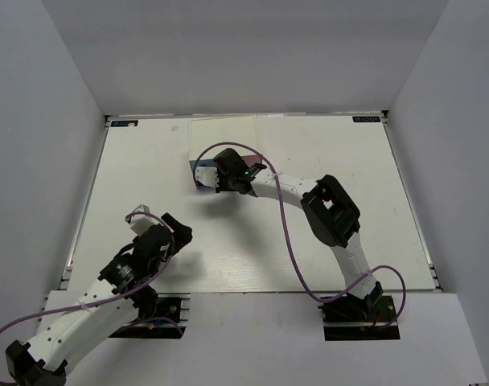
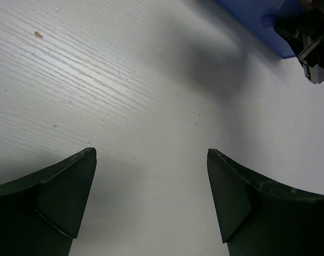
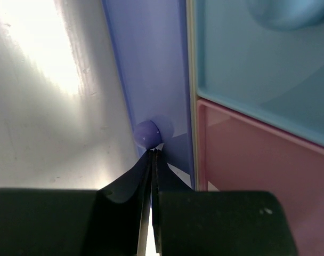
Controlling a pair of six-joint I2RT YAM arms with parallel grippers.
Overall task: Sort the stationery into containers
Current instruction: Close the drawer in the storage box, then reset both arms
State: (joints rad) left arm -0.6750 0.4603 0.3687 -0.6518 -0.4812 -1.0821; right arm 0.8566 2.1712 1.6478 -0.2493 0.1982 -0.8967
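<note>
The containers are the coloured drawers of a small white cabinet (image 1: 201, 175) at the back edge of the table, a little left of the middle. The right wrist view shows the darker blue drawer (image 3: 151, 69) with its round knob (image 3: 147, 133), beside the light blue drawer (image 3: 258, 69) and the pink drawer (image 3: 258, 170). My right gripper (image 3: 152, 152) is shut, its tips right at the lower edge of the knob, with nothing between them. My left gripper (image 2: 151, 154) hangs open over bare table, well to the near left of the cabinet (image 1: 176, 233). The stationery is out of view.
The left wrist view catches a corner of the blue drawer front (image 2: 260, 21) and the right gripper (image 2: 311, 37) at its upper right. Grey walls enclose the white table (image 1: 349, 209) at the back and both sides.
</note>
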